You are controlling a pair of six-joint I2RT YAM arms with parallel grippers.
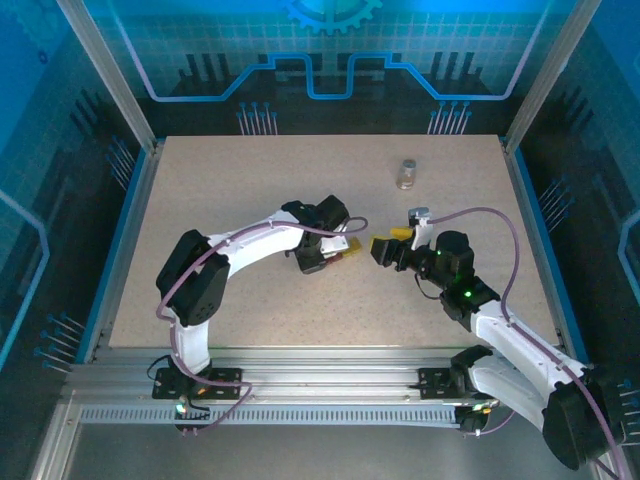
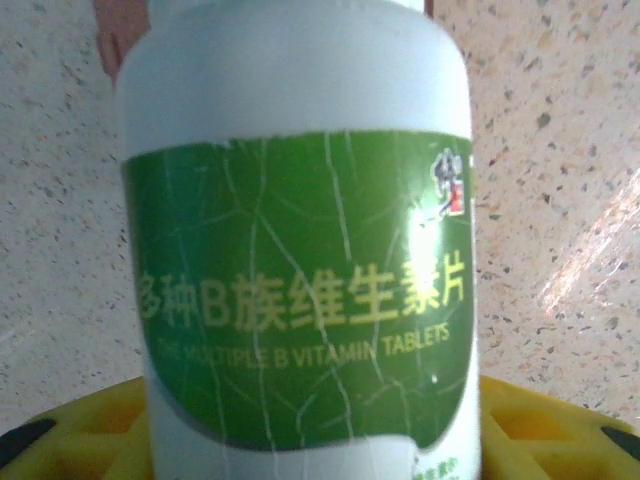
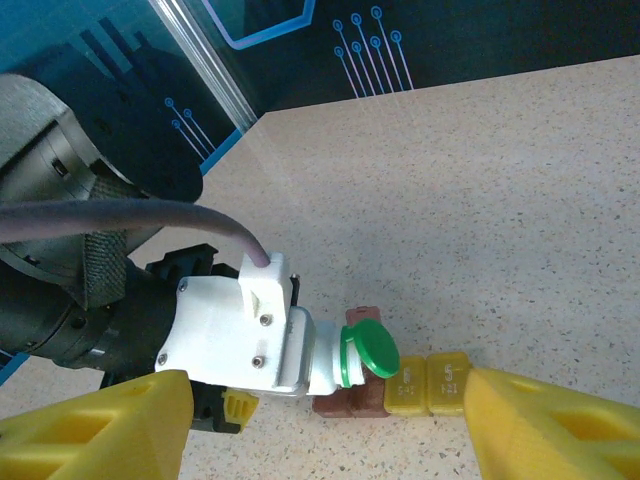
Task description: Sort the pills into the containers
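None of the pills [image 3: 428,384] are sorted yet, I judge: my left fingers [image 2: 100,425] clamp the white bottle [image 2: 300,250], right fingers [image 3: 545,430] spread empty, vial [image 1: 406,173] untouched.

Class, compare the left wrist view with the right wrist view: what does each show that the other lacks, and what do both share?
Left wrist: the green label with its tablet wording, close up. Right wrist: the green cap, yellow and red-brown pill-box compartments on the table beside it, and the open right gripper. Both: the white bottle held by the left gripper, and the speckled table.
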